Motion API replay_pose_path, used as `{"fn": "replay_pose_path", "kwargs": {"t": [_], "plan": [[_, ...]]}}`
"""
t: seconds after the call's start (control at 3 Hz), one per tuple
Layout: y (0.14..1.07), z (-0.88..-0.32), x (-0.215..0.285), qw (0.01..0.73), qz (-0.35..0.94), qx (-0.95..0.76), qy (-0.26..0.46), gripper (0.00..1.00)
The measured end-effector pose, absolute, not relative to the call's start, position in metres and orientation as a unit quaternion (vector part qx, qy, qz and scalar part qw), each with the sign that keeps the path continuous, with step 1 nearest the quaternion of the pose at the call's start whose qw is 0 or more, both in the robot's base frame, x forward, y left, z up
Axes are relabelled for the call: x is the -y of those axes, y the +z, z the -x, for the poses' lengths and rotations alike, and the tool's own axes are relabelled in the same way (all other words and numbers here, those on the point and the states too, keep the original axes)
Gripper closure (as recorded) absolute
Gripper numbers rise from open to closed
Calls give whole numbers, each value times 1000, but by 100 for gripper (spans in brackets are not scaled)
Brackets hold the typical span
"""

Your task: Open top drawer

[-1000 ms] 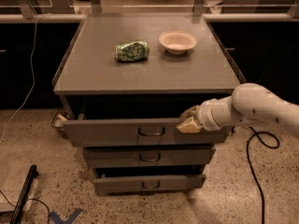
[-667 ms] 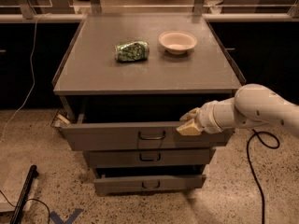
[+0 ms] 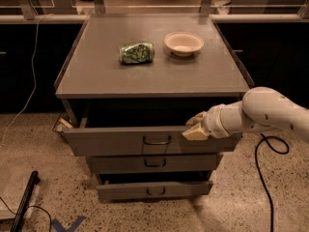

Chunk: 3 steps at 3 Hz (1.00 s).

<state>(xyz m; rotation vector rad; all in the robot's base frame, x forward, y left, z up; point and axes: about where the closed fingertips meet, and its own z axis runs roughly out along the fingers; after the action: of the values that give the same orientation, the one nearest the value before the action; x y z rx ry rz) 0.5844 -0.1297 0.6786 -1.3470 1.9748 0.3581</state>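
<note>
The top drawer is the widest of three grey metal drawers in a cabinet. It stands pulled out, with a dark gap behind its front. Its small loop handle is at the centre of the front. My gripper comes in from the right on a white arm and rests at the top edge of the drawer front, right of the handle. Two narrower drawers sit below. The bottom one is also pulled out a little.
On the cabinet top lie a green crumpled bag and a white bowl. A black cable runs over the floor at the right. A dark bar lies on the floor at the lower left. Dark counters stand behind.
The top drawer has slid a little further out toward the camera, and my gripper has moved with its front edge.
</note>
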Motion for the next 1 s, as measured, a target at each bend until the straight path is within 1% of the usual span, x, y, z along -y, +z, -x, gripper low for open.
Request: {"fn": "replay_pose_path", "kwargs": {"t": [0.33, 0.67, 1.0], "plan": [[679, -584, 130, 354, 521, -764, 139, 51], [679, -584, 130, 354, 521, -764, 139, 20], [679, -584, 130, 354, 521, -764, 139, 0]]}}
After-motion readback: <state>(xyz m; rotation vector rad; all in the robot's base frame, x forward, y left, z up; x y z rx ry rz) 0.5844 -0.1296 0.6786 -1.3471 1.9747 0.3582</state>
